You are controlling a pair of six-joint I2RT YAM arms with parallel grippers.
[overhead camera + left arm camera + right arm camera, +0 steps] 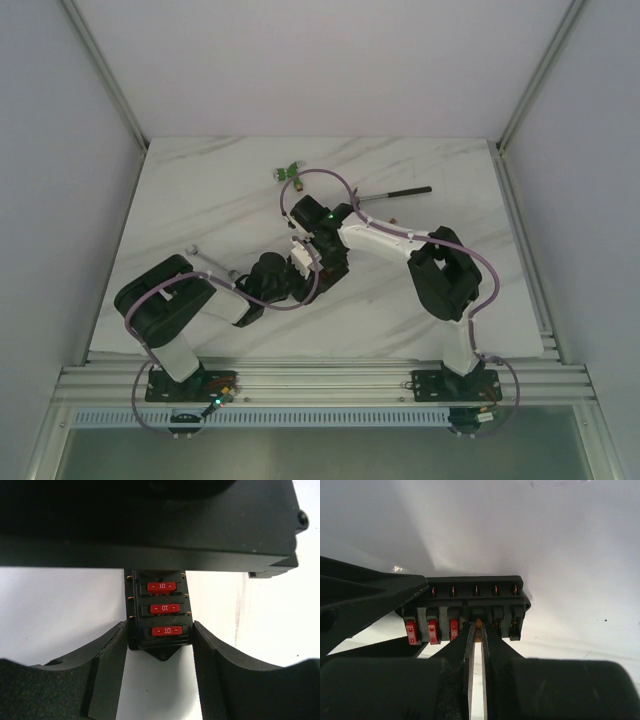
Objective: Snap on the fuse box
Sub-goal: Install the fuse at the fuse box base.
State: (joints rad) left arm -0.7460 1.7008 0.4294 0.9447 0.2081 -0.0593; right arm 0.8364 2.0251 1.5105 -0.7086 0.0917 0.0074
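Gripping the fuse box (159,597) by both long sides: left gripper (159,636), jaws about half spread, pads touching it. Left wrist view shows only three red 10 fuses (161,586). Right wrist view adds more slots (507,615) toward 3 o'clock. Right gripper (478,631) is nearly closed, tips pinching an orange fuse (478,623) at the fourth slot. Overhead, the fuse box is hidden where the grippers meet, at the centre of the table (200,200).

Bright, even light; soft shadows.
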